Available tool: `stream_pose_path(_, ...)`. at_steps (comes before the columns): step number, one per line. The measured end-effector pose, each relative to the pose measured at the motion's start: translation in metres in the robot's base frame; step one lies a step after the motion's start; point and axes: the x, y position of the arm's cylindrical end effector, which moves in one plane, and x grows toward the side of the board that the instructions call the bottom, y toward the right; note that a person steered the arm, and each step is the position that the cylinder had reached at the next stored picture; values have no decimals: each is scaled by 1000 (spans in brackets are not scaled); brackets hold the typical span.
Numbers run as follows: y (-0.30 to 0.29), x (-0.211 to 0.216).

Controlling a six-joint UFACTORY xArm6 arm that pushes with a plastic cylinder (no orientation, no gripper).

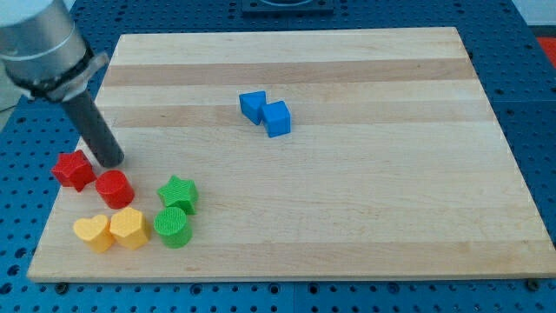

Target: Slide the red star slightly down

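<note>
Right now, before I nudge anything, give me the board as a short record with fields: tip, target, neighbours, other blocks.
tip: my tip sits just right of and slightly above the red star, close to it
target: red star, near the board's left edge
neighbours: red cylinder to its lower right
below: yellow heart, yellow block
green: green star above green cylinder
far: two blue blocks, touching, upper middle
</note>
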Motion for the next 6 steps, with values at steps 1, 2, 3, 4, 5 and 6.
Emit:
stream_pose_path(1,-38,-26)
stream_pose_path(2,-59,-26)
stream_pose_path(3,-58,-10)
stream_pose_path(4,-56,34)
stream_pose_path(5,-52,56)
stream_pose_path(6,-53,56)
